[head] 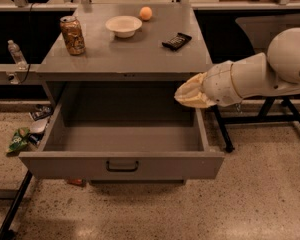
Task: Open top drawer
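A: Camera view, top drawer?
B: top drawer (180,165) stands wide open under the worktop (125,59), handle (122,166) at front centre
A: Claw?
B: claw (192,95) hovers above the drawer's right wall, just below the worktop edge, well apart from the handle; clenched
A: On the worktop?
B: can (72,35), bowl (123,26), orange ball (146,13), dark bar (176,41)

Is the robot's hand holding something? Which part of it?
Nothing. The gripper hangs free by the right side of the open top drawer, touching nothing.
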You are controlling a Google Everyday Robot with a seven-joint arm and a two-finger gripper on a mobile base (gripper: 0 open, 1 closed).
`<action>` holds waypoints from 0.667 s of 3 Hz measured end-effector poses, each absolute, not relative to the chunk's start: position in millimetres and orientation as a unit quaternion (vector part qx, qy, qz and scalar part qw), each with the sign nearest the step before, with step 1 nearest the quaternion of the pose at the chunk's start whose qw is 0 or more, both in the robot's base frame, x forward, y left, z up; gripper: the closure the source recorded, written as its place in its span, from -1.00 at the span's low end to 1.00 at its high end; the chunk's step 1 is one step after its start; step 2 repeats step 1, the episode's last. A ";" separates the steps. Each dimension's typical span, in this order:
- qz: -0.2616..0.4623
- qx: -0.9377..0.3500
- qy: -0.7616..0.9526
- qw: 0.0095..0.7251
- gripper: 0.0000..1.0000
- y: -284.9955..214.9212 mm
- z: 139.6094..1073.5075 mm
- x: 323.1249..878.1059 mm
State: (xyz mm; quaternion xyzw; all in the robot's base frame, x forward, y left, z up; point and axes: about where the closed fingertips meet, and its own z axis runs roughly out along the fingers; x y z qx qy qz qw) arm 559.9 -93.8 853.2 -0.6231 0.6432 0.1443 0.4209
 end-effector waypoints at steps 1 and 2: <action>0.145 -0.626 0.641 0.420 0.62 -92.4 851.5 559.1; 0.145 -0.626 0.641 0.420 0.62 -92.4 851.5 559.1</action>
